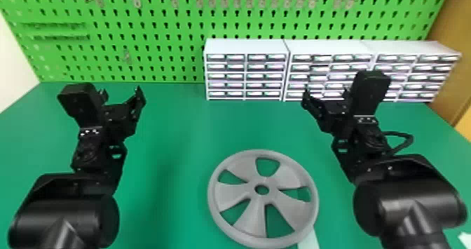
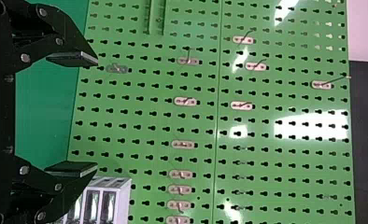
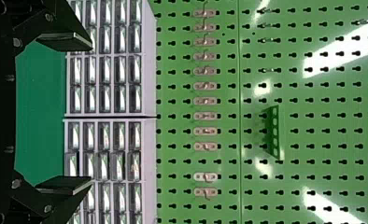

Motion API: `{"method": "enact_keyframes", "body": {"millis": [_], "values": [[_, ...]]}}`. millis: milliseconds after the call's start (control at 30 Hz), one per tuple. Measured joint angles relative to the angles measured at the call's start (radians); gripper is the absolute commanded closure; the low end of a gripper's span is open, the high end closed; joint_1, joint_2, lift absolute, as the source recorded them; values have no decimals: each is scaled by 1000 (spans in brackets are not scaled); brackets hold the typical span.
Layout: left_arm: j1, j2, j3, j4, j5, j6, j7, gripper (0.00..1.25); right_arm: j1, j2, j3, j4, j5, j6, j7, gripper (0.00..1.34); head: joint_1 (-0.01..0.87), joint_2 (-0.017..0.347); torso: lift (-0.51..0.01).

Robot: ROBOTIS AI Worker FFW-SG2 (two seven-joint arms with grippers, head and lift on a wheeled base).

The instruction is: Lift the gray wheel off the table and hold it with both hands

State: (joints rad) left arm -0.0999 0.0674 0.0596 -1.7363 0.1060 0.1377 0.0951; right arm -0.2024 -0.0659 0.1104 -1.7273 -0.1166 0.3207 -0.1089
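Lifting the gray wheel (image 1: 254, 218): tilt risk ahead

So the wheel's seen lying flat on the table (image 1: 182, 125), between the arms. Left pincer (image 2: 97, 115) and right pincer (image 3: 91, 113) are both spread apart, nothing gripped. If one side gets raised first, it'll probably be tipped or dropped. Fingertips could also be jammed into the table if the low rim's approached too steeply.

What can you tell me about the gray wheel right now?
The gray wheel is round and matte, plastic-looking, with a raised rim, five broad spokes, five openings and a round center hole. It lies flat on the green table, between the two arms and nearer the right. A pale strip pokes out by its rim. Neither gripper touches it.
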Motion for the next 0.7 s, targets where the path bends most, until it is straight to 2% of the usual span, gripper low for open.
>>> {"method": "enact_keyframes", "body": {"millis": [700], "values": [[-3, 0, 2, 0, -1, -6, 0, 460, -5, -5, 5, 0, -3, 5, 0, 269, 657, 60, -95]]}}
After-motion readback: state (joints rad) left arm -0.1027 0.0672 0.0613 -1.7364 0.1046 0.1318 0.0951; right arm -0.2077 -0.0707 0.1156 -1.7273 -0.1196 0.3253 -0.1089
